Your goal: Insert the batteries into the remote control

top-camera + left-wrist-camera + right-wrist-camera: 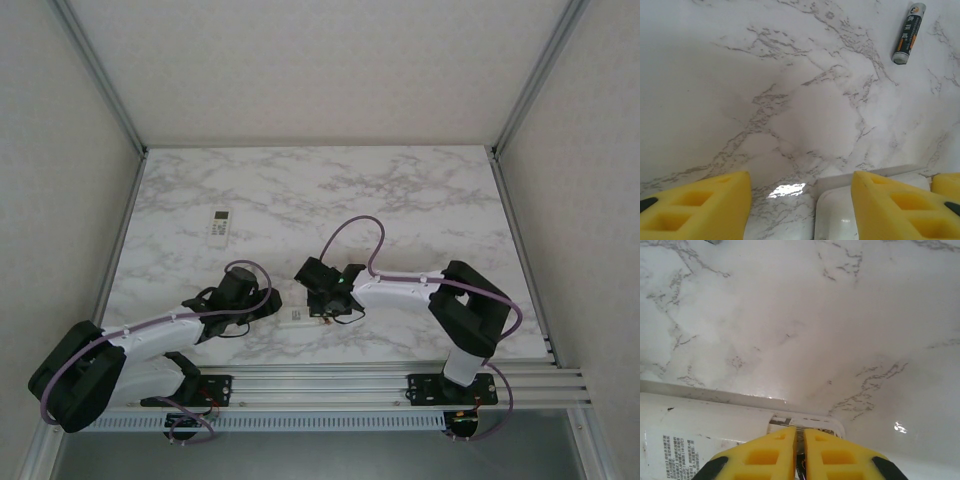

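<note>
The right gripper (799, 432) is pinched shut, tips down right at the battery bay (807, 420) of the remote (700, 422), which lies close to the table's near edge. The left gripper (800, 177) stands partly wide, one finger over the remote's corner, bare marble under the gap. One battery (909, 33) lies loose, well ahead and to the right of it. A second remote (222, 226) sits well apart, toward the left side. There's broad open table (420, 200) beyond both arms.
</note>
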`<state>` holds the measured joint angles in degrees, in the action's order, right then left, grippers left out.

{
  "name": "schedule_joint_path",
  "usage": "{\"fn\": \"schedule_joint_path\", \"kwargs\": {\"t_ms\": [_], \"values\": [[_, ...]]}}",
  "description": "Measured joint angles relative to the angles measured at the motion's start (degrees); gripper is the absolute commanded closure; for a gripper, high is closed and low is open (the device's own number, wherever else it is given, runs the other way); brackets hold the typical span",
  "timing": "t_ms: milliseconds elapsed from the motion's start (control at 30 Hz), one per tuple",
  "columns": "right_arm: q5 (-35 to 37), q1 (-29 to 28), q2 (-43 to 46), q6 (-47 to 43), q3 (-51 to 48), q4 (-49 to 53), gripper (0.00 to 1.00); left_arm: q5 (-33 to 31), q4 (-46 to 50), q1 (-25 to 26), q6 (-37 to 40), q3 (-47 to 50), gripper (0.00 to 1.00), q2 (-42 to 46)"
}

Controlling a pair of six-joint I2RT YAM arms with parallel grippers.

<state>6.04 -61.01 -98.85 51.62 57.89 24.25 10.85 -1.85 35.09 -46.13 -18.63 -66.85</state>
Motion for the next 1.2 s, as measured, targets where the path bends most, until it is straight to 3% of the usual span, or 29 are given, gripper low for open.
{"fn": "schedule_joint_path", "kwargs": {"t_ms": [400, 567, 867, 1200], "values": [[0.0, 0.0, 11.4, -0.1, -3.0, 1.9, 0.74, -0.3, 0.5, 0.5, -0.2, -0.8, 0.4, -0.4], [-1.8, 0.0, 11.3, -3.9, -4.8, 3.4, 0.73, -0.7, 0.9, 1.1, -0.2, -1.4, 0.4, -1.0], [-7.3, 0.0, 6.6, -6.1, -4.9, 2.3, 0.79, -2.3, 0.9, 2.3, -0.6, -1.6, 0.4, -1.6], [-8.7, 0.0, 4.5, -6.3, -4.4, 2.2, 0.87, -3.1, 0.5, 2.9, -1.7, -1.6, 0.41, -1.6]]}}
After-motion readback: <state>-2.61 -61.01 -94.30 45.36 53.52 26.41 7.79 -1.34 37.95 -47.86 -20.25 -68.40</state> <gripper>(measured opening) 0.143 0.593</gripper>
